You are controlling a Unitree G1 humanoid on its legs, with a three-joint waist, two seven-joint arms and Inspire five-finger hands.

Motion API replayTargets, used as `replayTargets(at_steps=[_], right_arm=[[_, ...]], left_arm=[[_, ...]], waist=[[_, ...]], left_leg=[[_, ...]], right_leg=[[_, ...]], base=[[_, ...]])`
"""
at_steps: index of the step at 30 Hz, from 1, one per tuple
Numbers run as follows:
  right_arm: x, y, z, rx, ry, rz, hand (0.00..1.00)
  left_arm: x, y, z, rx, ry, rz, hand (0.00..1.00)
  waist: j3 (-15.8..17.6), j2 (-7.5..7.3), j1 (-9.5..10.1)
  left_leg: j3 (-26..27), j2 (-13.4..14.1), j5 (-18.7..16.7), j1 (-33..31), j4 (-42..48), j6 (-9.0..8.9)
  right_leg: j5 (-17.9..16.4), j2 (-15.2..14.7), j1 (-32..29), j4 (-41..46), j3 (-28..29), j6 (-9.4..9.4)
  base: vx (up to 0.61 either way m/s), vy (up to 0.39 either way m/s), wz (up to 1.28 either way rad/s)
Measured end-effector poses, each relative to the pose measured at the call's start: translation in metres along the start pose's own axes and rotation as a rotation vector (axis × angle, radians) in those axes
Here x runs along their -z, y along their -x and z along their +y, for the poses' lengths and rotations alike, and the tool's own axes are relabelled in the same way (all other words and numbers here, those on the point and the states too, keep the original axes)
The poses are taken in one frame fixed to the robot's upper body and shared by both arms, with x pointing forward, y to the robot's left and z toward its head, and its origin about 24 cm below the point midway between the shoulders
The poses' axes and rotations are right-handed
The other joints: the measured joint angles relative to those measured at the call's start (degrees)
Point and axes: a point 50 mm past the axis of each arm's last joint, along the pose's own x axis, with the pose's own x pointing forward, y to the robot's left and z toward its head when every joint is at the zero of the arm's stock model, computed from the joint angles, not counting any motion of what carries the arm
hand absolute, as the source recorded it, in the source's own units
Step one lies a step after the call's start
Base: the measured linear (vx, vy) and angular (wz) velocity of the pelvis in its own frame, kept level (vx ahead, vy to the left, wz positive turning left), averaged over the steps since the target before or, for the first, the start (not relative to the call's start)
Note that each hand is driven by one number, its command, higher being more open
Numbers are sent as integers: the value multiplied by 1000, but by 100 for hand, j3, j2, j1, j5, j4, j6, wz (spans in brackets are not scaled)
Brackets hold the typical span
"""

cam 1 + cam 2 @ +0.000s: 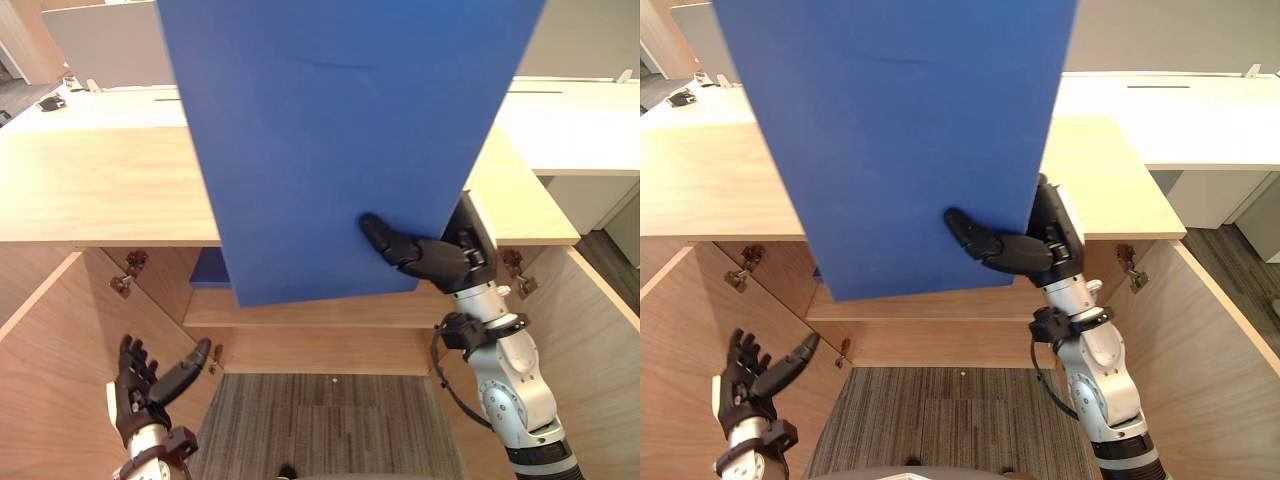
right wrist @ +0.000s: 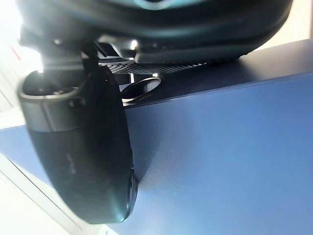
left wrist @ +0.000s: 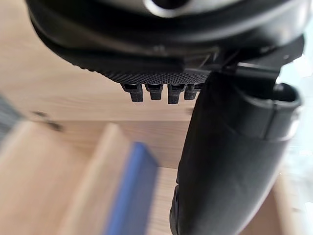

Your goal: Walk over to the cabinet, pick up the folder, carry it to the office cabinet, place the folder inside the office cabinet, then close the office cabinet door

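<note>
A large blue folder is held upright in front of the open wooden cabinet, hiding much of its top. My right hand is shut on the folder's lower right edge, thumb across the front face and fingers behind it. In the right wrist view the thumb presses flat on the blue folder. My left hand hangs low on the left, open and apart from the folder, beside the left door. In the left wrist view its fingers are straight.
The cabinet's two doors stand open, the left door and the right door. A wooden shelf crosses inside, with a small blue thing on it at the left. White desks stand behind. Grey carpet lies below.
</note>
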Motion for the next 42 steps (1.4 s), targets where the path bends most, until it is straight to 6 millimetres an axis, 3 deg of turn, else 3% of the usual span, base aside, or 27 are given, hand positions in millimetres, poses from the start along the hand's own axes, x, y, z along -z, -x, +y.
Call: replayTargets(at_steps=[3, 6, 8, 12, 13, 17, 18, 23, 27, 29, 32, 36, 40, 41, 42], right_arm=[[15, 2, 21, -115, 29, 87, 0], [56, 6, 50, -318, 119, 264, 0], [75, 2, 56, -403, 217, 330, 0], [88, -29, 49, -454, 438, 351, 0], [90, -41, 46, -437, 488, 346, 0], [92, -61, 35, -333, 543, 352, 0], [89, -66, 31, -301, 542, 339, 0], [67, -93, 4, -78, 404, 264, 0], [14, -130, -23, 160, 136, 36, 0], [-26, -146, -44, 300, -23, -133, 0], [-64, -153, -63, 410, -201, -318, 0], [-83, -147, -85, 549, -400, -456, 0], [-85, -149, -97, 677, -585, -517, 0], [-87, -149, -100, 725, -650, -542, 100], [-87, -149, -103, 774, -703, -556, 100]], left_arm=[[30, 1, 4, 6, -81, 138, 100], [73, 3, 9, 54, -239, 370, 100], [80, 1, 4, 89, -280, 412, 100], [66, -25, -27, 175, -290, 354, 100], [59, -33, -35, 188, -284, 327, 100], [42, -49, -52, 240, -308, 261, 100], [37, -53, -57, 249, -302, 241, 100], [17, -62, -87, 307, -266, 147, 100], [-11, -68, -116, 367, -209, 27, 100], [-32, -70, -129, 388, -171, -57, 100], [-43, -66, -144, 406, -95, -96, 100], [-50, -64, -150, 413, -57, -121, 100], [-52, -63, -151, 391, -28, -125, 100], [-54, -63, -152, 383, -20, -132, 100], [-54, -62, -154, 378, -11, -133, 100]], waist=[[-21, -4, 9], [-18, -89, 44], [144, -153, 99], [1031, -160, 243], [1318, -105, 253], [1896, 35, 260], [2044, 68, 273], [2146, 204, 322], [2245, 219, 341], [2334, 239, 348], [2357, 249, 349], [2357, 249, 372], [2357, 249, 409], [2357, 249, 425], [2357, 249, 428]], left_leg=[[-7, 3, 9, -66, 0, -4], [-12, 19, 36, -193, 53, -2], [-34, 43, -6, -475, 306, -4], [-163, 160, -352, -1510, 1550, 36], [-205, 208, -481, -1876, 1993, 47], [-327, 221, -752, -2881, 2877, 26], [-351, 214, -761, -3163, 3069, 35], [-465, 278, -948, -4556, 4034, 67], [-549, 392, -1142, -5587, 4892, 114], [-629, 418, -1169, -6020, 5172, 111], [-656, 455, -1176, -6421, 5373, 116], [-696, 500, -1188, -6660, 5483, 105], [-694, 520, -1186, -6711, 5480, 103], [-693, 522, -1185, -6742, 5478, 103], [-693, 524, -1185, -6767, 5478, 103]], right_leg=[[0, 3, -52, -6, -2, 0], [8, 13, -157, -7, 1, -11], [5, 9, -401, 168, 1, -19], [-148, 5, -1223, 1004, -44, -89], [-259, 3, -1558, 1399, -61, -101], [-623, -98, -2583, 2446, -121, -113], [-693, -144, -2900, 2721, -123, -122], [-986, -251, -4283, 3784, -147, -118], [-1225, -259, -5279, 4623, -163, -163], [-1291, -279, -5687, 4920, -213, -181], [-1316, -291, -6074, 5123, -229, -187], [-1335, -289, -6286, 5213, -275, -194], [-1333, -284, -6345, 5212, -292, -197], [-1332, -282, -6377, 5211, -292, -199], [-1331, -282, -6398, 5209, -297, -200]], base=[[0, 0, 0], [0, 0, 0], [-64, -18, 3], [-200, -24, 7], [-226, -12, 8], [-285, 21, 14], [-201, 14, 15], [-118, 4, 9], [-68, -17, -1], [-49, -33, 7], [-39, -35, 0], [-26, -35, -2], [5, -24, -1], [0, 0, 0], [0, 0, 0]])
